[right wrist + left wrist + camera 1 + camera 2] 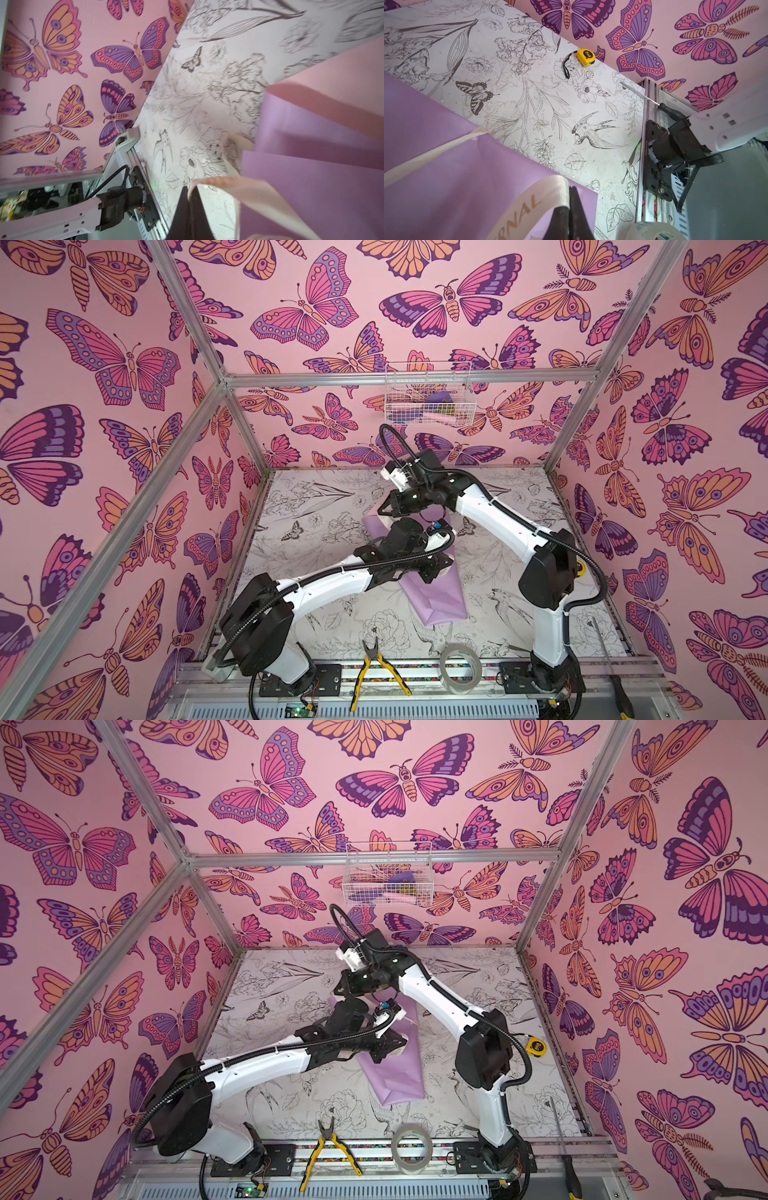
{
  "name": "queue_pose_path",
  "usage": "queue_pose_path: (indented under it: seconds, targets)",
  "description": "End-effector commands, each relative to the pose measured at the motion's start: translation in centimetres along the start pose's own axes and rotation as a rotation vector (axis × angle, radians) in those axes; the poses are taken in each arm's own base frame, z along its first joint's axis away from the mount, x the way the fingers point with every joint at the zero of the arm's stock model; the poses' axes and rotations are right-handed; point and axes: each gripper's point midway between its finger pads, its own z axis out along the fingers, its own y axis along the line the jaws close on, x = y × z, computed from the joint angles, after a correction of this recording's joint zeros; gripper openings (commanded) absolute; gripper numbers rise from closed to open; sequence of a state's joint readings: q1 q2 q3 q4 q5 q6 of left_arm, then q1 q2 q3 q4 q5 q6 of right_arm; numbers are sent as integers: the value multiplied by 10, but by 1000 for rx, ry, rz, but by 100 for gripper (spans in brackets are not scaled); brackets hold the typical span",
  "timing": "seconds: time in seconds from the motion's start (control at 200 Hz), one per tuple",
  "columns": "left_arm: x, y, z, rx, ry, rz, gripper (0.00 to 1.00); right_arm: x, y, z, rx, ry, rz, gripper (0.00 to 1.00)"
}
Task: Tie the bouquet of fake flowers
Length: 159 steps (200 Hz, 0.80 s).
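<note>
Left end effector (570, 196) pinched on cream ribbon (527, 205), right end effector (188, 196) clamping another stretch, lilac bouquet (440, 601) lying on table (316, 614) beneath both.

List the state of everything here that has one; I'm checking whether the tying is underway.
bouquet, lying flat, paper wrapped into a cone.
ribbon, laid across the bouquet, pinched by both grippers, no knot visible.
left gripper, shut on ribbon.
right gripper, shut on ribbon.
pliers, handles spread.
tape measure, blade retracted.
</note>
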<state>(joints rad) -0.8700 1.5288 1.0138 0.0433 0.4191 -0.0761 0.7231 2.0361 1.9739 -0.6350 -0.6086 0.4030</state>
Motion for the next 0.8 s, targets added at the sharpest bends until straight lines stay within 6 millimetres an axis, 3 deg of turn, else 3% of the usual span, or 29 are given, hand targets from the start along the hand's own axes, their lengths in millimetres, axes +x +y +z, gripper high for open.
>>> queue_pose_path:
  seconds: [0.0,0.075,0.245,0.461,0.581,0.791]
  targets:
    - [11,6,4,-24,32,44,0,14,39,17,-126,64,-43,2]
    - [17,7,7,-20,50,34,0,30,49,30,-167,118,-43,4]
    - [24,2,5,3,53,59,0,52,49,38,-198,187,-17,11]
    - [28,6,6,-24,62,48,0,68,51,28,-199,247,-31,51]
    - [27,8,7,-29,62,45,0,59,46,15,-154,214,-51,57]
    - [28,11,6,-48,64,43,0,22,24,-20,-72,108,-29,66]
